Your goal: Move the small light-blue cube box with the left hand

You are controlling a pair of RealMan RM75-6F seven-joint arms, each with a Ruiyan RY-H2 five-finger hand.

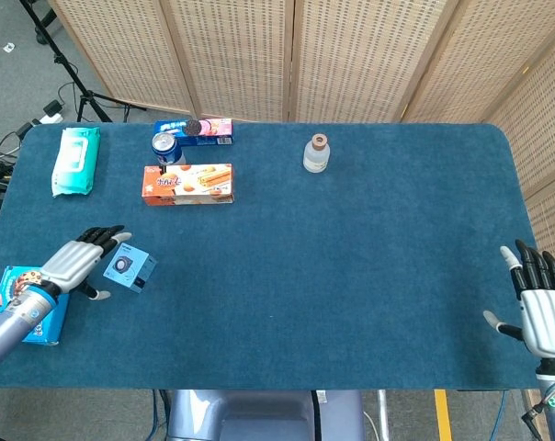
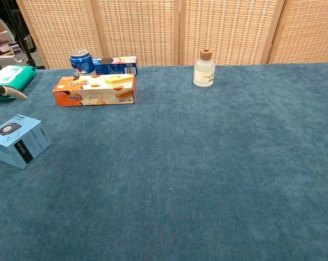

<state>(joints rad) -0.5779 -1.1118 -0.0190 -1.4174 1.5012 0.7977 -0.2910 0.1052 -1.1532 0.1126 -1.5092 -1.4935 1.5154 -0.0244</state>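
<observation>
**Cube box sits free beside splayed left hand**

The left hand [image 1: 71, 265] hovers with fingers spread, empty, just left of the small light-blue cube box [image 1: 130, 270], which rests on the blue table [image 1: 351, 257] near its left front. The chest view catches only a fingertip. The right hand [image 1: 540, 310], fingers apart, is cut off at the frame's corner.
</observation>
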